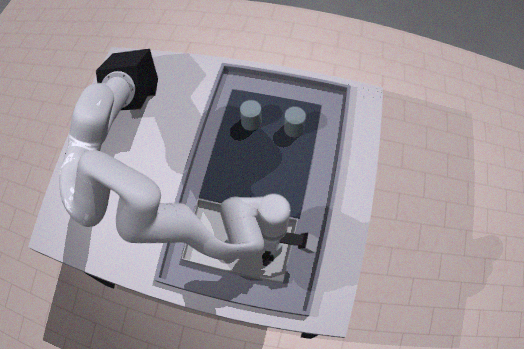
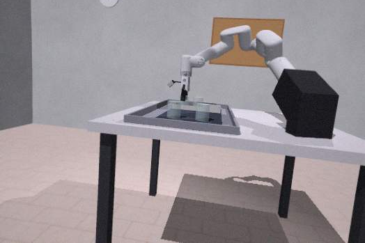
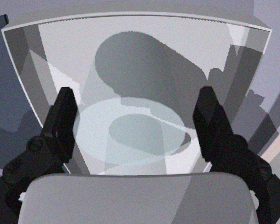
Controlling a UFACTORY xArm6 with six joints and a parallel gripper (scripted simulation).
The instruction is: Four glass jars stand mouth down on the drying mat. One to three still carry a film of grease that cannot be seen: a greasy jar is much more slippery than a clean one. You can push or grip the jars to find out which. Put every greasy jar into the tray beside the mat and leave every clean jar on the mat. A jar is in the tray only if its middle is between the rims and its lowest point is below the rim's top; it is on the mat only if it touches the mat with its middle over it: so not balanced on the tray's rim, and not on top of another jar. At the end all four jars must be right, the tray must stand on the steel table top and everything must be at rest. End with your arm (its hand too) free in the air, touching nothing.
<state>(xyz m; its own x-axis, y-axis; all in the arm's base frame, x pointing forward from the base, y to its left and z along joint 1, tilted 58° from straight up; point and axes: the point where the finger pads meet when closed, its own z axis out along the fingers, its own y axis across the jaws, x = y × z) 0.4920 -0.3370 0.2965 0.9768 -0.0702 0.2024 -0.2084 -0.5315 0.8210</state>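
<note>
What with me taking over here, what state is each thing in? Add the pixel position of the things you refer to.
Jaws [image 1: 267, 257] [image 2: 183, 99]: open.
Jar between them [image 3: 128, 107]: ungripped; whether settled, cannot tell.
Mat jar nearer the base [image 1: 250, 117] [image 2: 203, 113]: standing.
Mat jar farther from the base [image 1: 295, 124] [image 2: 173, 111]: standing.
Tray [image 1: 212, 266] [image 3: 136, 14]: beside the mat [image 1: 235, 170] [image 2: 188, 115] [image 3: 6, 100].
Mat: flat.

From above, the arm [image 1: 192, 230] [image 2: 216, 50] hides part of the tray [image 1: 204, 265] from you; the exterior view cuts off the desk's [image 1: 367, 155] [image 2: 167, 135] right end.
</note>
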